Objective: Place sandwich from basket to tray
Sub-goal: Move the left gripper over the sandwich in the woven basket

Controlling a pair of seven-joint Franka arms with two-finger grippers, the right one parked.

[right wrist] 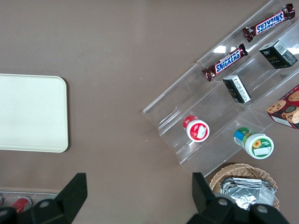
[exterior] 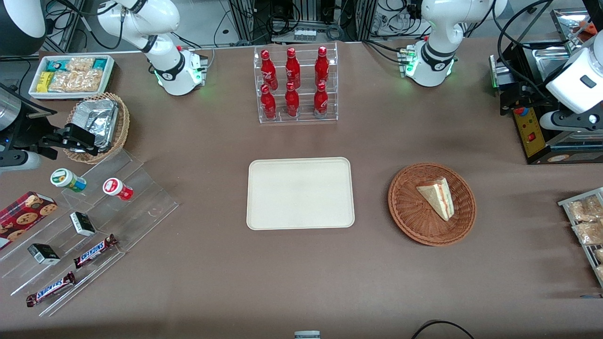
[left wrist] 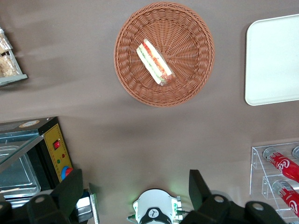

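Observation:
The sandwich, a pale wedge with red and green filling stripes, lies in the reddish-brown wicker basket. Both also show in the left wrist view: the sandwich in the basket. The cream tray lies empty beside the basket, toward the parked arm's end; its edge shows in the left wrist view. My left gripper hangs high above the table's working-arm end, over a black appliance, farther from the front camera than the basket. Its fingers stand wide open with nothing between them.
A black appliance with a yellow panel stands under the gripper. A clear rack of red bottles stands farther back than the tray. A wire rack of packaged snacks lies at the working arm's end. An acrylic snack stand lies at the parked arm's end.

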